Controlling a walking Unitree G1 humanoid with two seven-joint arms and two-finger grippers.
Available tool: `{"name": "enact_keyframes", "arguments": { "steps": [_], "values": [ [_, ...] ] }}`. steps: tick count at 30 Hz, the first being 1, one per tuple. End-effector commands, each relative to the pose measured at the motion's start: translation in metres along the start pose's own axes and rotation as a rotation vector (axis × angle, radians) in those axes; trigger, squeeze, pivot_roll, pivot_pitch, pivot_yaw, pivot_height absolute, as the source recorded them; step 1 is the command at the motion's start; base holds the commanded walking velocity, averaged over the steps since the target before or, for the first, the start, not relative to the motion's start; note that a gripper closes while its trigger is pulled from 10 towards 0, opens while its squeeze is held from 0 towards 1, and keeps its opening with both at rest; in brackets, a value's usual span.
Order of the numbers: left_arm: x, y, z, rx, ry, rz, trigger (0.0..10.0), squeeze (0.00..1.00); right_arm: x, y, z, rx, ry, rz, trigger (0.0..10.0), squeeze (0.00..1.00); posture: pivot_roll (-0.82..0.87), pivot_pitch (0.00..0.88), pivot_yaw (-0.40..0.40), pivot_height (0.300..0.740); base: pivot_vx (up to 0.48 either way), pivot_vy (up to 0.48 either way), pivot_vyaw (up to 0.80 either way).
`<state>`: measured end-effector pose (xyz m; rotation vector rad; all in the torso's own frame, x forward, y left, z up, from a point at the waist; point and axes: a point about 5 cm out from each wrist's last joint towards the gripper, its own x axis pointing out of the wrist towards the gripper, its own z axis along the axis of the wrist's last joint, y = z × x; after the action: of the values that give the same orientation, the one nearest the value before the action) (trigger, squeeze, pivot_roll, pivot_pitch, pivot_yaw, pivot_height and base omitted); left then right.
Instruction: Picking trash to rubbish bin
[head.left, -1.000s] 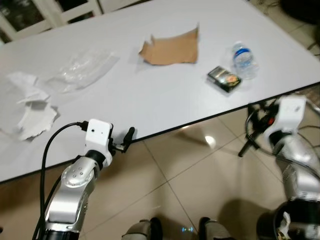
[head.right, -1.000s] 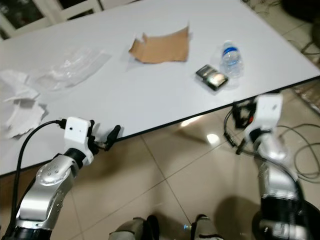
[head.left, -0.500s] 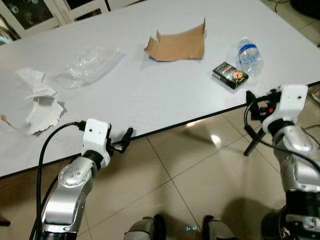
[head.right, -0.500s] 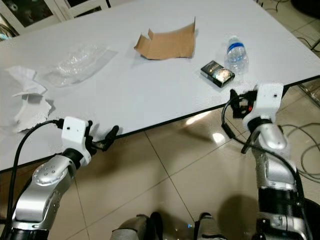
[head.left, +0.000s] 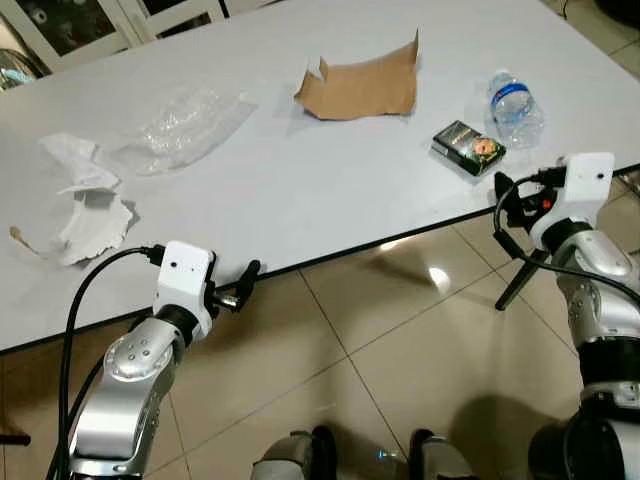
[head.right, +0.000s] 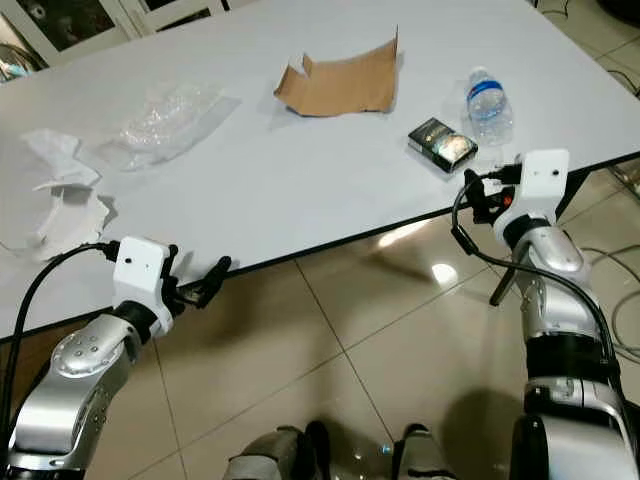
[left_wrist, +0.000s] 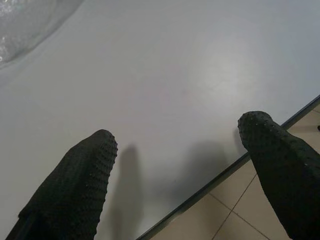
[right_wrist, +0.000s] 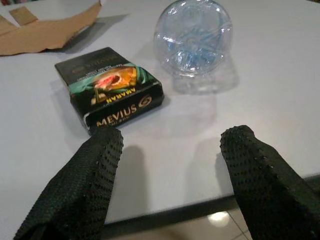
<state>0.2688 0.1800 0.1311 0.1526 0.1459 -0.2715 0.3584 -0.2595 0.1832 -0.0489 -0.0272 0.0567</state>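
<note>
1. White and wide, the desk (head.left: 330, 190) in front of you carries all the trash.
2. Near its right edge, your right tool (right_wrist: 170, 165) hovers with its two black fingers (right_wrist: 80, 185) spread wide and nothing between them.
3. Just past those fingertips you see a dark cigarette pack (right_wrist: 107, 90) lying flat, and beside it a clear plastic bottle (right_wrist: 192, 37) on its side with its base facing your wrist camera.
4. Farther back toward the middle, a torn piece of brown cardboard (head.left: 362, 88) lies with its edges curled up.
5. Over on your left there is a crumpled clear plastic bag (head.left: 185, 125), and nearer the left edge some crumpled white paper (head.left: 85, 200).
6. Your left tool (left_wrist: 175, 165) sits at the near desk edge, fingers wide apart and holding nothing, well away from the plastic bag.
7. Below the desk you see glossy beige floor tiles (head.left: 400, 340).
</note>
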Motion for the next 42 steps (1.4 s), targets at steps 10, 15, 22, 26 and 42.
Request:
{"name": "enact_keyframes", "arguments": {
  "steps": [10, 15, 22, 26, 42],
  "values": [
    [-0.008, 0.007, -0.001, 0.006, 0.022, 0.012, 10.0, 0.00, 0.014, -0.002, -0.004, -0.010, 0.059, 0.063, 10.0, 0.00, 0.14, 0.262, 0.217, 0.740, 0.000, 0.000, 0.00],
    [-0.010, 0.007, 0.000, 0.007, 0.025, 0.014, 10.0, 0.00, 0.020, 0.002, -0.003, -0.004, 0.058, 0.104, 10.0, 0.00, 0.15, 0.262, 0.221, 0.740, 0.000, 0.000, 0.00],
    [-0.010, 0.008, 0.001, 0.010, 0.026, 0.017, 10.0, 0.00, 0.024, 0.013, -0.006, -0.003, 0.074, 0.181, 10.0, 0.00, 0.15, 0.264, 0.222, 0.740, 0.000, 0.000, 0.00],
    [-0.010, 0.008, 0.001, 0.008, 0.026, 0.020, 10.0, 0.00, 0.026, 0.017, -0.007, -0.016, 0.076, 0.215, 10.0, 0.00, 0.15, 0.266, 0.217, 0.740, 0.000, 0.000, 0.00],
    [-0.012, 0.004, 0.000, -0.007, 0.025, 0.028, 10.0, 0.00, 0.028, 0.028, 0.003, -0.003, -0.017, 0.264, 10.0, 0.00, 0.14, 0.264, 0.199, 0.740, 0.000, 0.000, 0.00]
  ]
}}
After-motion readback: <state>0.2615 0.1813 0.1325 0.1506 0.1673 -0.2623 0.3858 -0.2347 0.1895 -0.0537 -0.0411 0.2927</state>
